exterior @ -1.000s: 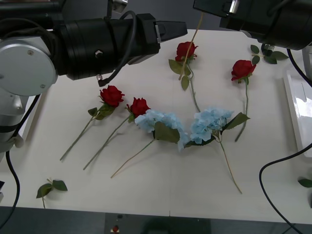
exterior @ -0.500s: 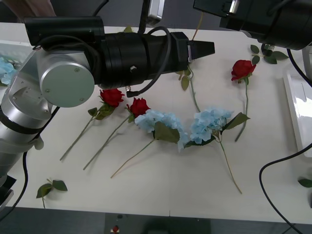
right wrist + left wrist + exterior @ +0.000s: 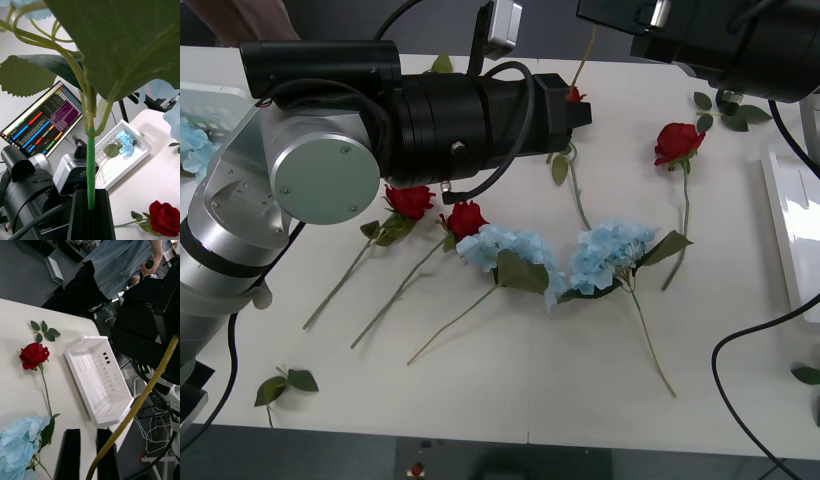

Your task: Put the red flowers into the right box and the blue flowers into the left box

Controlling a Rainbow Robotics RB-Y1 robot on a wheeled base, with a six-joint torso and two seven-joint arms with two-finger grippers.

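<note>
My right gripper (image 3: 90,202) is shut on the green stem of a blue flower (image 3: 112,45), held high above the table's far side; its yellowish stem (image 3: 584,58) hangs down. My left gripper (image 3: 580,108) reaches in to that stem (image 3: 131,416), which crosses one finger (image 3: 107,453) and runs into the narrow gap of its open fingers (image 3: 87,433). Two blue flowers (image 3: 505,250) (image 3: 610,250) lie mid-table. Red flowers lie at left (image 3: 410,200) (image 3: 467,217), right (image 3: 677,142), and one (image 3: 576,95) mostly behind my left arm. The left box (image 3: 123,153) holds a blue flower. The right box (image 3: 99,378) stands at the table's right edge.
Loose leaf sprigs lie at the front left (image 3: 285,385) and the far right (image 3: 725,108). My left arm (image 3: 430,110) spans the table's far left half. A monitor (image 3: 41,123) stands beyond the table, and a person (image 3: 112,266) stands beyond the right box.
My left arm swung in from the left across the far side to the hanging stem, then drew its tip back a little. It now covers most of the far red flower.
</note>
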